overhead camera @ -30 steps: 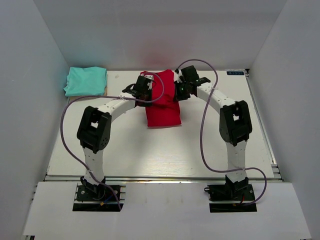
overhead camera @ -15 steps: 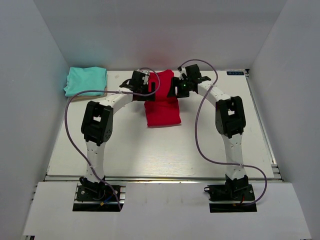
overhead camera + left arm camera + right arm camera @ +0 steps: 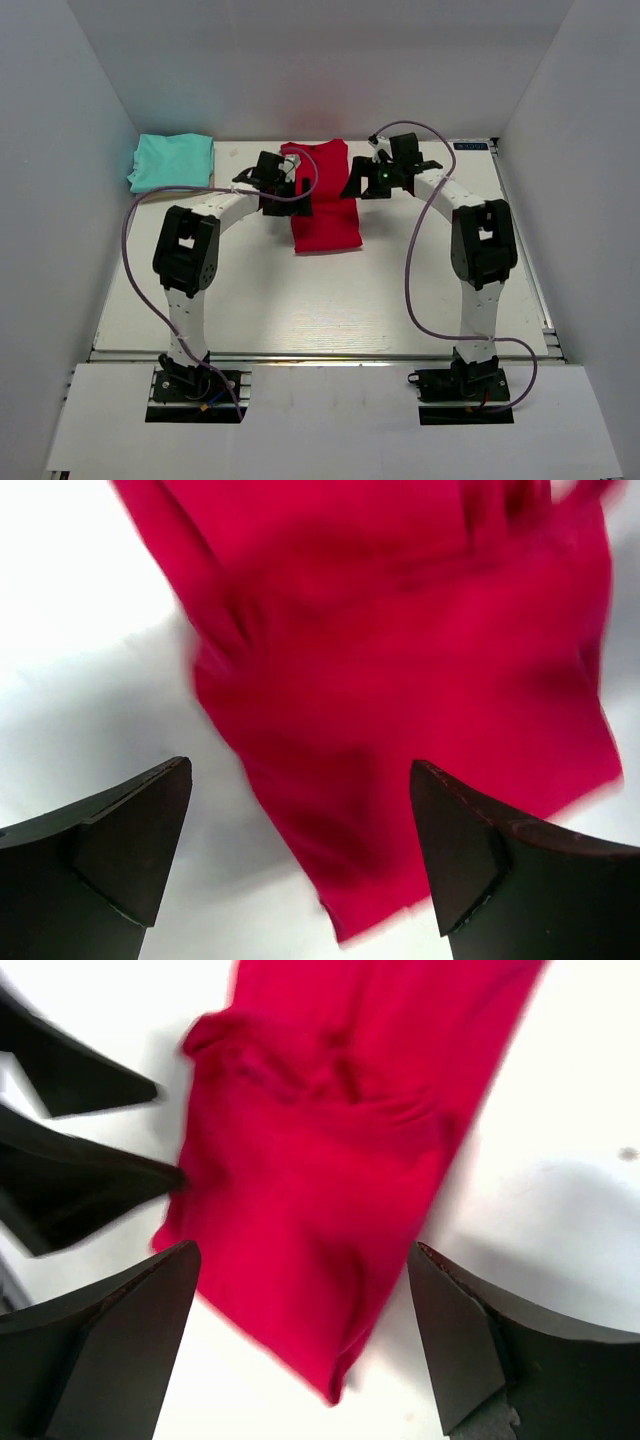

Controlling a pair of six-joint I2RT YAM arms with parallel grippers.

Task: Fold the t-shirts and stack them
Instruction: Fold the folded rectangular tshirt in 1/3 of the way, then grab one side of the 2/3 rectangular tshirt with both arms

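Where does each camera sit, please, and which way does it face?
Top external: above and behind the bases, looking down at the table; both arms, the red t-shirt and the teal t-shirt show.
Left wrist: on the left pincer, looking down at the red t-shirt; its two open fingers show.
Right wrist: on the right pincer, likewise.
Shared: all see the red t-shirt.

The left arm (image 3: 186,250) and right arm (image 3: 484,245) both reach forward, their forearms angling inward toward each other. The left gripper (image 3: 300,780) and right gripper (image 3: 303,1260) point down, jaws spread wide, nothing between them.
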